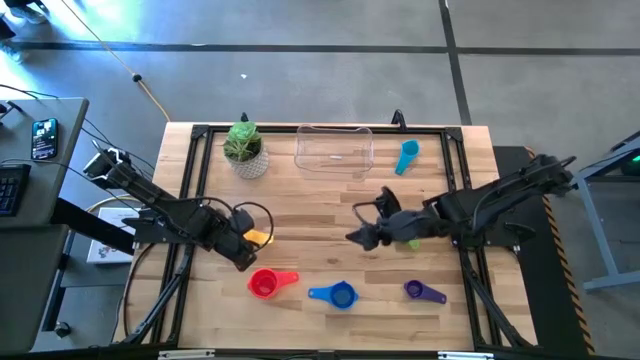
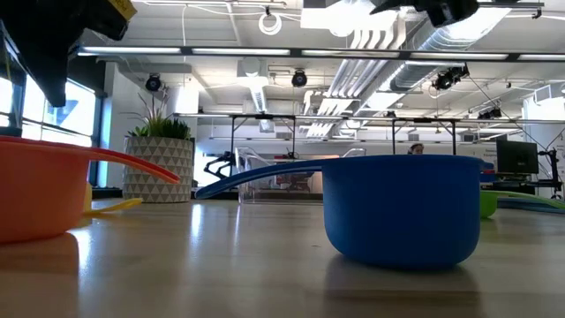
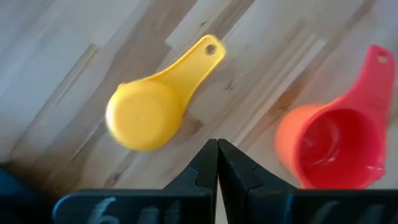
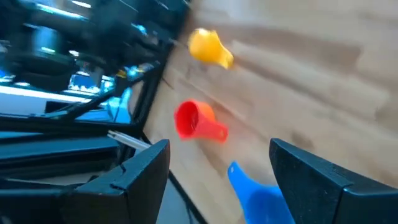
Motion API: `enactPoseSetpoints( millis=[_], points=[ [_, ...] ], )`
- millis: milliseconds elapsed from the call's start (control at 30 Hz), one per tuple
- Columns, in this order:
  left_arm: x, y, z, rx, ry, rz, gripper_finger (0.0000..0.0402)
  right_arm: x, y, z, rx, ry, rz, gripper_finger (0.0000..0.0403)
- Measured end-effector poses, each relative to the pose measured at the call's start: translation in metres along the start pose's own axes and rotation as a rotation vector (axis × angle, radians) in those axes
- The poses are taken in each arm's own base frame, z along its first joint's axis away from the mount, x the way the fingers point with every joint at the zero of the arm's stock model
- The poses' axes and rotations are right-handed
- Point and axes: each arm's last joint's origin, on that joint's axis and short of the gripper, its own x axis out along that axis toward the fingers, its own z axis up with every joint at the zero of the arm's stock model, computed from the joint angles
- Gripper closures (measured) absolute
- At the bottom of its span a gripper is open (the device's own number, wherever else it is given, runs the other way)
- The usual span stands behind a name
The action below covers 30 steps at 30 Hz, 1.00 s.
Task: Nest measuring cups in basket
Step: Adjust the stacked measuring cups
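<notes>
The left gripper (image 3: 217, 163) is hovering with its fingers pressed together, holding nothing; the yellow cup (image 3: 149, 107) is lying upside down just beyond its tips, and the red cup (image 1: 264, 283) is sitting at about 5 o'clock from it. The right gripper (image 4: 217, 168) is standing partly open and empty near the table's middle; a green cup (image 1: 411, 243) is peeking out just beside it; the basket (image 1: 335, 150) is waiting at about 11 o'clock from it, at the table's far edge.
</notes>
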Motion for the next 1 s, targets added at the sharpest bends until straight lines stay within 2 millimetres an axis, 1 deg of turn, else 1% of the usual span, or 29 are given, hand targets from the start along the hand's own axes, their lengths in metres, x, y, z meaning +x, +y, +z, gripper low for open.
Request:
enactPoseSetpoints(
  millis=[167, 300, 467, 567, 667, 800, 900, 1000],
  points=[
    [0.001, -0.003, 0.006, 0.049, -0.025, -0.039, 0.0401, 0.018, -0.004, -0.031, 0.123, 0.065, -0.062, 0.0137],
    [0.002, 0.0, 0.01, 0.089, -0.029, -0.029, 0.0401, 0.032, -0.009, -0.052, 0.188, 0.098, -0.118, 0.0137],
    [0.003, 0.002, 0.015, 0.125, -0.03, -0.023, 0.0401, 0.052, -0.017, -0.073, 0.162, 0.114, -0.17, 0.0137],
    [0.003, 0.002, 0.014, 0.132, 0.002, -0.041, 0.0402, 0.063, -0.023, -0.083, 0.138, 0.12, -0.21, 0.0137],
    [0.002, 0.0, 0.011, 0.14, 0.061, -0.077, 0.0402, 0.072, -0.027, -0.091, 0.132, 0.12, -0.22, 0.0137],
    [0.0, -0.005, 0.0, 0.187, 0.123, -0.121, 0.0402, 0.079, -0.029, -0.097, 0.127, 0.122, -0.222, 0.0137],
    [-0.002, -0.011, -0.008, 0.215, 0.132, -0.155, 0.0402, 0.081, -0.031, -0.097, 0.124, 0.119, -0.232, 0.0137],
    [-0.001, -0.019, -0.015, 0.239, 0.111, -0.215, 0.0402, 0.082, -0.034, -0.092, 0.116, 0.107, -0.262, 0.0137]
  ],
)
